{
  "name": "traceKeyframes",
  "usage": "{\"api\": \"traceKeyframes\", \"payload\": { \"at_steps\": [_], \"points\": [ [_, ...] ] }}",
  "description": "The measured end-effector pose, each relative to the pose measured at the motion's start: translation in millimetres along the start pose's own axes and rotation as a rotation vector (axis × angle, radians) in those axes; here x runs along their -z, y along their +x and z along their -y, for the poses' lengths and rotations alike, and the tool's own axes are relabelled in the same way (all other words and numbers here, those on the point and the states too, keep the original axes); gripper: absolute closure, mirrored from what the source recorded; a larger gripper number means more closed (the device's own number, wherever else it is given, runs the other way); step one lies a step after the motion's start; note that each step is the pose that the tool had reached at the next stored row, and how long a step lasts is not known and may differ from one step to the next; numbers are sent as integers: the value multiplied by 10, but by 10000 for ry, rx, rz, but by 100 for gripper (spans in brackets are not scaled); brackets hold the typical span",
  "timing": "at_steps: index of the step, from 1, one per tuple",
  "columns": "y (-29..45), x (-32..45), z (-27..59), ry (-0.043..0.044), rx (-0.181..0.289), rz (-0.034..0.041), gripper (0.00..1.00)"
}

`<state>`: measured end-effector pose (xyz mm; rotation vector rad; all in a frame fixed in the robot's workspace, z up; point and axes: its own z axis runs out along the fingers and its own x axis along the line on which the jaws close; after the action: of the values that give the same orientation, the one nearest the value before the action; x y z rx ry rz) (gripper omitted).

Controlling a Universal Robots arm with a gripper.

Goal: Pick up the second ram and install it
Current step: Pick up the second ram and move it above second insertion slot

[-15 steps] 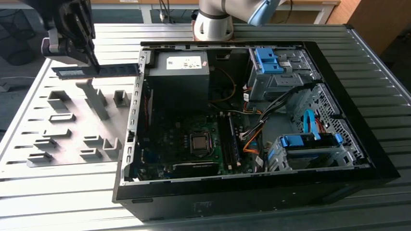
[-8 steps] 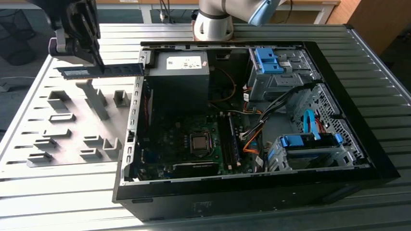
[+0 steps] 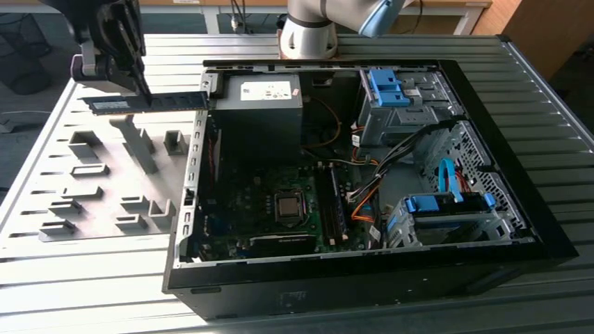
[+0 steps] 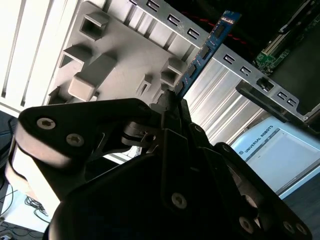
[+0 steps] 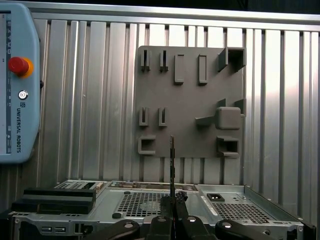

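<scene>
Presently, gripper (image 3: 142,90) clamped on the second ram (image 3: 177,101), held level above grey fixture plate (image 3: 116,182), upper left of exterior view.

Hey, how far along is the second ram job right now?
Pickup looks done: the end effector is shut on the second ram, held clear above the grey fixture plate. In hand: the stick, outside the open computer case. Left: it is not yet in the motherboard's memory slots.
</scene>
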<state>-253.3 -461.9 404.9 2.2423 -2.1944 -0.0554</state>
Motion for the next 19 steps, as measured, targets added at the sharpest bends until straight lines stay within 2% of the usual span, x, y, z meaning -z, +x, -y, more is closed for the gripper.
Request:
{"api": "traceKeyframes", "payload": {
  "at_steps": [4, 12, 19],
  "points": [
    [1, 1, 33, -1, 0, -1, 86],
    [5, 6, 217, -1, 0, -1, 86],
    [7, 9, 341, 0, 0, 0, 86]
  ]
}}
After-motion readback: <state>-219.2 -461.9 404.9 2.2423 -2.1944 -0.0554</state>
